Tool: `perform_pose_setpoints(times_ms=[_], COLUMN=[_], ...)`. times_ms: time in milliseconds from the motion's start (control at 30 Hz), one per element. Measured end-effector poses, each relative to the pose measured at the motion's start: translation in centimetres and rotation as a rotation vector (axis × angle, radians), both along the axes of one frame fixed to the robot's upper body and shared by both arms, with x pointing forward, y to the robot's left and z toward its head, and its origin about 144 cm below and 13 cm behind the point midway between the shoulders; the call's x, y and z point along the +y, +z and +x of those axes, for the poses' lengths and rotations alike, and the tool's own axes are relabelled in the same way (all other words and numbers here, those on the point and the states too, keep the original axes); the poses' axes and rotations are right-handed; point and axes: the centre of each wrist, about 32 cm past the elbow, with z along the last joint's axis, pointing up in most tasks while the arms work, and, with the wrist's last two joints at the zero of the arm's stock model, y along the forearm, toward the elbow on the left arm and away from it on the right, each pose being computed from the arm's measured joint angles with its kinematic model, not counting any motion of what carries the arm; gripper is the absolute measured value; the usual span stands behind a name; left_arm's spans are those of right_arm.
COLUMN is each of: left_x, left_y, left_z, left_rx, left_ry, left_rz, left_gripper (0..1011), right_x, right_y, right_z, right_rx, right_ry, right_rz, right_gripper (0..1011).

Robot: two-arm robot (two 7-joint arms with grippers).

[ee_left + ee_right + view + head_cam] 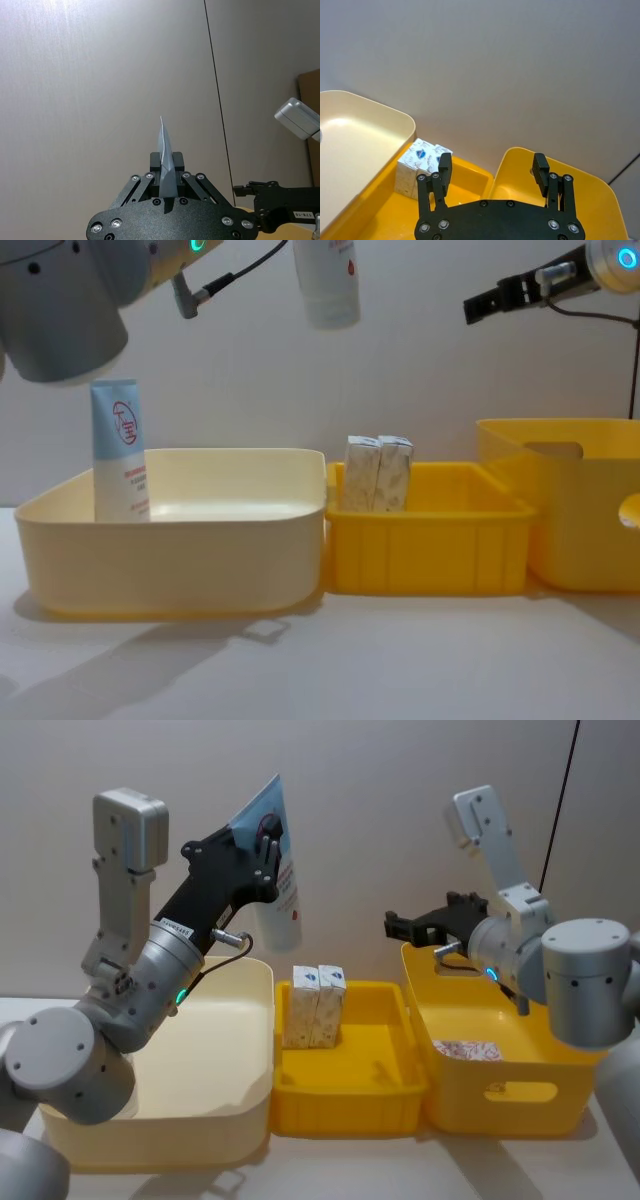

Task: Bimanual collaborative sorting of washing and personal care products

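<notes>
— What's lying beneath?
— The cream bin is sitting below your left gripper, the deep yellow bin below your right gripper, which is gaping wide and empty.
— Products?
— Your left gripper is clamping one tube; a second tube is standing lower, leftward; two cartons are standing below, between both.

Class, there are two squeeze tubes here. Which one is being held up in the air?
The tube clamped in the left gripper, raised high. The other tube stands upright inside the cream bin.
</notes>
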Motion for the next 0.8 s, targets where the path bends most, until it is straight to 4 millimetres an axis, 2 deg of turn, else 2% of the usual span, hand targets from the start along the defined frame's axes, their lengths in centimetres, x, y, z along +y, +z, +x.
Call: perform_pose_setpoints(times_ms=[400,800], left_x=[0.3,0.2], left_y=[0.3,0.4], left_z=[-0.6,-1.1], left_rx=[-0.003,-0.005], left_ry=[0.010,0.018], left_rz=[0.004,0.013], left_gripper=[145,144], right_x=[0.4,0.0], right_y=[0.2,1.4], right_z=[0.3,0.4], right_rx=[-0.020,0.012], right_ry=[0.095,0.251], right_rz=[-0.017,-0.042], right_gripper=[1001,1001])
